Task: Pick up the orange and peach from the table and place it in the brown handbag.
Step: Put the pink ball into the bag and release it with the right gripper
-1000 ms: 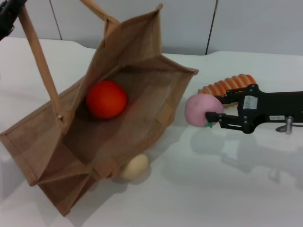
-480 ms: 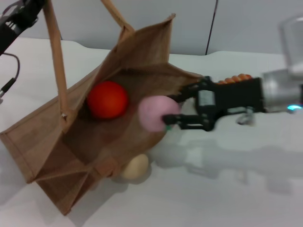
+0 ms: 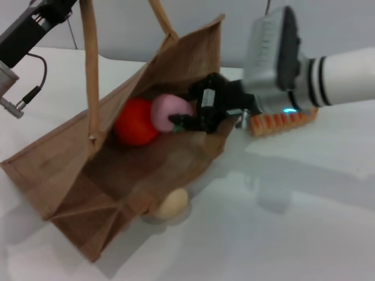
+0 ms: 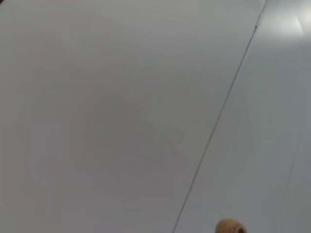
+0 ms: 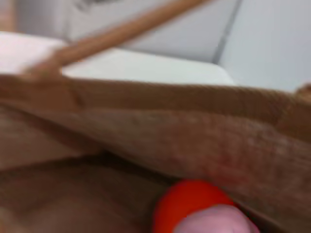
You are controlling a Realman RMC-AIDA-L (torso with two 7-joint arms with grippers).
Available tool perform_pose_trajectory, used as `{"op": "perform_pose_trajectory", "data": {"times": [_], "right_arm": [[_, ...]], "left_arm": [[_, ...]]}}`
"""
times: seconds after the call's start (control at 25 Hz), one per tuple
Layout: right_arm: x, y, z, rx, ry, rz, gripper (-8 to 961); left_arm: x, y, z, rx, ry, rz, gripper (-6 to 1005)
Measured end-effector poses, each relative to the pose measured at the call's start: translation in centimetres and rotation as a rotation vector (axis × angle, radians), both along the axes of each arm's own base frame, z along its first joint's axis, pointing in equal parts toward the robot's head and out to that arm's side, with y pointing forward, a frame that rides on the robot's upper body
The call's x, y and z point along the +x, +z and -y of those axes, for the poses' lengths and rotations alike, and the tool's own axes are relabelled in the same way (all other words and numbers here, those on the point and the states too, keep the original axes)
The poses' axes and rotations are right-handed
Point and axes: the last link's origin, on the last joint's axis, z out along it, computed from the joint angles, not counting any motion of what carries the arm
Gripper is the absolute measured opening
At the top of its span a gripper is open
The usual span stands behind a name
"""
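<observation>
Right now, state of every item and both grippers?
Orange: inside the bag, resting.
Peach: held in the right gripper, inside the bag mouth, beside the orange.
Bag: open, handle held up.
Right gripper: shut on the peach.
Left gripper: at the raised handle, top left.
Beige fruit: on the table against the bag.

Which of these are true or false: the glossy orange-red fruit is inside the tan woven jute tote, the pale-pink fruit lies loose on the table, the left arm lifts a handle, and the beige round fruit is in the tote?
1. The glossy orange-red fruit is inside the tan woven jute tote. True.
2. The pale-pink fruit lies loose on the table. False: the right gripper holds it inside the tote's mouth.
3. The left arm holds a tote handle raised. True.
4. The beige round fruit is in the tote. False: it sits on the white table beside it.
</observation>
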Motion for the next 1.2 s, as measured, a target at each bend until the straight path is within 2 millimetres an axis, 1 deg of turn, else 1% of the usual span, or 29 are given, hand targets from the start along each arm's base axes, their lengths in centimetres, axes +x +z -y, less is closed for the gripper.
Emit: {"op": "perform_pose_trajectory", "data": {"times": [0.16,0.28,0.4,0.56,0.72,0.96,1.04,1.08,1.12,1.16,1.2], "right_arm": [[0.2,-0.9,-1.5,0.135,-0.055,0.051,438],[0.3,-1.1,-1.7,0.19,-0.059,0.02,430],[0.5,-1.0,-1.3,0.219,-0.011,-0.037,437],[1.3,-0.9,-0.4,0.242,0.058,-0.086,445],[1.8,-0.8,0.3,0.255,0.071,-0.137,454],[2.8,0.0,1.3,0.24,0.048,-0.224,704],[3.4,0.7,1.7,0.24,0.049,-0.272,733],[3.9,1.4,1.9,0.25,0.048,-0.303,747],[4.8,2.5,2.3,0.27,0.043,-0.352,762],[4.8,2.5,2.3,0.27,0.043,-0.352,776],[5.4,3.1,2.4,0.286,0.035,-0.381,790]], "left_arm": [[0.3,0.1,0.1,-0.002,-0.022,0.006,112],[0.2,0.1,0.2,0.003,-0.018,0.01,113],[-0.2,0.3,0.4,0.013,-0.005,0.017,123],[-0.4,0.4,0.5,0.019,0.001,0.021,136],[-1.0,0.8,0.7,0.039,0.023,0.03,149],[-1.7,1.0,1.1,0.056,0.047,0.033,169],[-1.8,1.0,1.1,0.058,0.055,0.032,175],[-1.9,1.0,1.1,0.058,0.057,0.032,178],[-1.9,1.0,1.0,0.058,0.061,0.031,182],[-2.0,1.0,1.0,0.059,0.065,0.03,185],[-2.0,1.0,1.0,0.059,0.07,0.029,188]]}}
